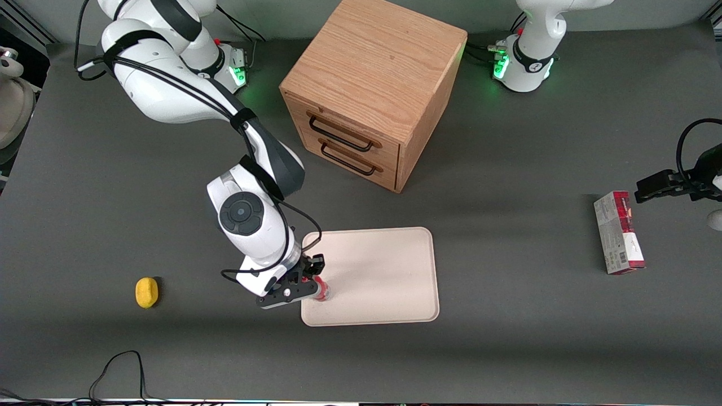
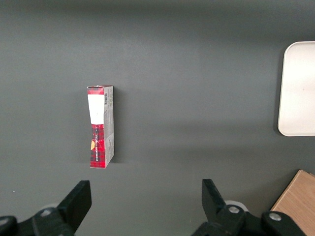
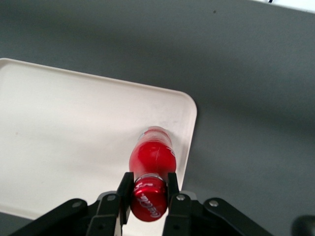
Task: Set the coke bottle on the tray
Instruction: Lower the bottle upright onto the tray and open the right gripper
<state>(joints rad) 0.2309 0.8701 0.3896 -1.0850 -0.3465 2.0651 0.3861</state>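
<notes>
Grey matting covers the whole table (image 1: 507,338), with a wooden drawer cabinet (image 1: 375,84) standing at the end farthest from the front camera. Nearer that camera lies the tray (image 1: 383,270), flat on the mat. The working arm reaches down from its base, bends at the elbow beside the cabinet, and drops its wrist to the tray's corner on the working arm's side. There the gripper (image 1: 311,283) hangs just above the tray, its fingers (image 3: 124,189) pinching the coke bottle (image 3: 152,160) by the red cap. The bottle stands upright close to the tray's rim, its silvery base at the tray floor, though whether it actually touches is hard to tell. From the front most of the bottle is hidden under the gripper; only a bit of red shows. A yellow lump (image 1: 146,292) sits well apart toward the working arm's end, and a red-and-white carton (image 1: 618,232) lies toward the parked arm's end.
</notes>
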